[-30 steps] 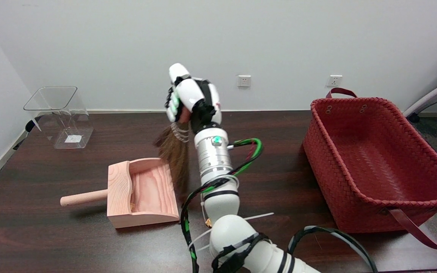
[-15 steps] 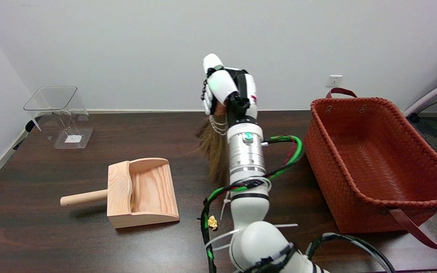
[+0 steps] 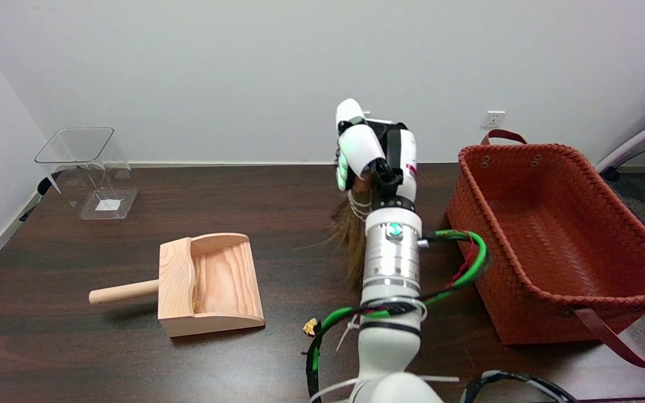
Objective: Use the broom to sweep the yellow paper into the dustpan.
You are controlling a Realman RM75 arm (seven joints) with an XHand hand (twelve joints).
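Observation:
My right hand (image 3: 375,154) grips the top of a small brown straw broom (image 3: 353,238), whose bristles hang down toward the dark table right of centre. A small crumpled yellow paper (image 3: 311,326) lies on the table below the bristles, partly behind the arm's cables. The wooden dustpan (image 3: 208,285) sits to the left with its open mouth facing right and its round handle pointing left. A yellowish scrap shows in its near-left inside corner. The broom is well to the right of the dustpan, and its tips stop a little short of the paper on the far side.
A red woven basket (image 3: 552,235) with strap handles stands close on the right of the arm. A clear plastic bin (image 3: 90,170) sits at the back left. My forearm and its green, black and red cables (image 3: 457,274) cover the near middle of the table.
My right hand has carried the broom rightward, away from the dustpan, and slightly higher than half a second ago. The yellow paper, partly hidden behind the arm one second ago, still shows.

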